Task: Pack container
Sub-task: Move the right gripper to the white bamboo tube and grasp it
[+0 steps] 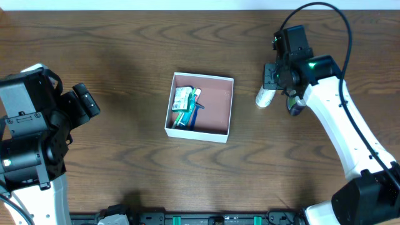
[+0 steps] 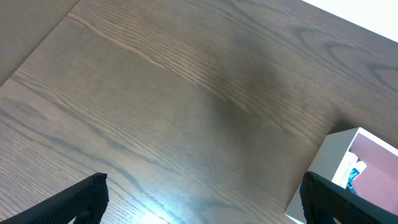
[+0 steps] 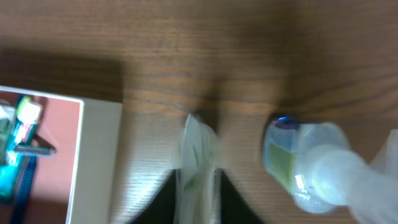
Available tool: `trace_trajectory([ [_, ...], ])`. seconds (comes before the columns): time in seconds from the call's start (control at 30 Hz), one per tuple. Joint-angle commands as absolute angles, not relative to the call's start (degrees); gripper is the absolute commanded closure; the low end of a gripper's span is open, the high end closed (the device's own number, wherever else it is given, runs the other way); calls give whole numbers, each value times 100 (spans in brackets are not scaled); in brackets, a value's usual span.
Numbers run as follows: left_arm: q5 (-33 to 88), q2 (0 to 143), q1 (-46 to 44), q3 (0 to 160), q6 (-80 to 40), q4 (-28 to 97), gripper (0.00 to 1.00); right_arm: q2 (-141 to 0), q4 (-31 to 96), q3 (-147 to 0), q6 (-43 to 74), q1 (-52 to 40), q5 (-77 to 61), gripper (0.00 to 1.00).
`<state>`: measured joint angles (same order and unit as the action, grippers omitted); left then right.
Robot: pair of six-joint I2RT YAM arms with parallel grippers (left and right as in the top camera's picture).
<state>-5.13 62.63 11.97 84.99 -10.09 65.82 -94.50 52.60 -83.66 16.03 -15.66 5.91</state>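
The container (image 1: 229, 106) is a shallow white box with a pink inside, at the table's middle. It holds a green-and-white packet (image 1: 183, 98) and blue toiletry items (image 1: 189, 115). My right gripper (image 1: 269, 77) is to the right of the container and shut on a white tube (image 1: 265, 97). In the right wrist view the fingers (image 3: 198, 180) pinch the blurred pale tube (image 3: 199, 149), and the container wall (image 3: 99, 155) is to the left. My left gripper (image 1: 84, 100) is open and empty, far left of the container. Its fingers (image 2: 211, 205) frame bare wood, with the container corner (image 2: 336, 155) at the right.
A small clear bottle with a green label (image 3: 305, 165) lies on the wood just right of the held tube. It also shows in the overhead view (image 1: 295, 105) beside the right arm. The table is dark wood.
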Motion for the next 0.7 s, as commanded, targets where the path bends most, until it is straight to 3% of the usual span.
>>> trace_trajectory([
  [0.0, -563, 6289, 1236, 8532, -954, 6598, 2, -9395, 5172, -8357, 1625, -1540, 554, 99],
  [0.33, -563, 6292, 1236, 8532, -954, 6595, 2, -7988, 5301, -8606, 1621, -1721, 438, 99],
  [0.5, -563, 6292, 1236, 8532, -954, 6595, 2, -7210, 5542, -8759, 1680, -2344, 362, 99],
  [0.67, -563, 6292, 1236, 8532, -952, 6598, 2, -7297, 5551, -8742, 1938, -3068, 357, 99],
])
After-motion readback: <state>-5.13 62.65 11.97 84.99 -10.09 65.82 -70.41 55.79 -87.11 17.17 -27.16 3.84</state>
